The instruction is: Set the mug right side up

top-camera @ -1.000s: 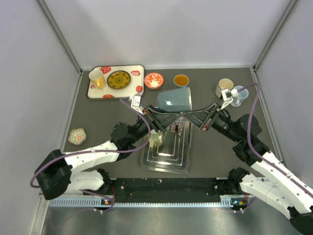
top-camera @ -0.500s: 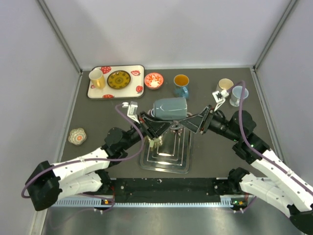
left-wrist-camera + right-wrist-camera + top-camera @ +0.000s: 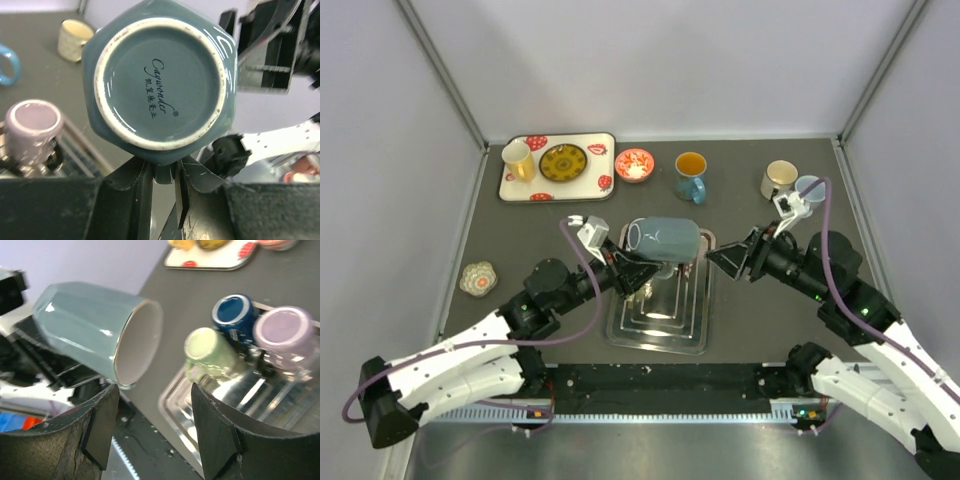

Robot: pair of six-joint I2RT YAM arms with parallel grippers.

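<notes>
Now a glossy, blue-grey ceramic mug (image 3: 665,238) with flat faceted sides is hanging in the air on its side, just above the far end of a ribbed, shiny metal tray (image 3: 660,342) that is sitting on the dark matte counter (image 3: 520,230). The left gripper (image 3: 164,172) is holding it, its black jaws pinching shut on the mug's handle below the body. Its wrist camera is looking straight at the mug's base, a round, unglazed white ring with small printed lettering inside. The mug's mouth is pointing right, showing a smooth white interior and a thin rim.

The right gripper (image 3: 153,390) is hovering just to the right of the mug, apart from it, with its jaws spread and nothing between them.

On the tray below, three smaller cups are standing upside down and close together: a pale green cup (image 3: 207,350), a dark blue cup (image 3: 235,315) and a lilac cup (image 3: 282,332).

A second ago both grippers were meeting under the mug, which was sitting farther back over the counter with its wide mouth tipped toward the right. Half a second ago both were still at it, one on each side. Since then the right gripper has let go and drawn back to the right, while the left arm has been bringing the mug nearer, over the tray, and levelling it onto its side.
</notes>
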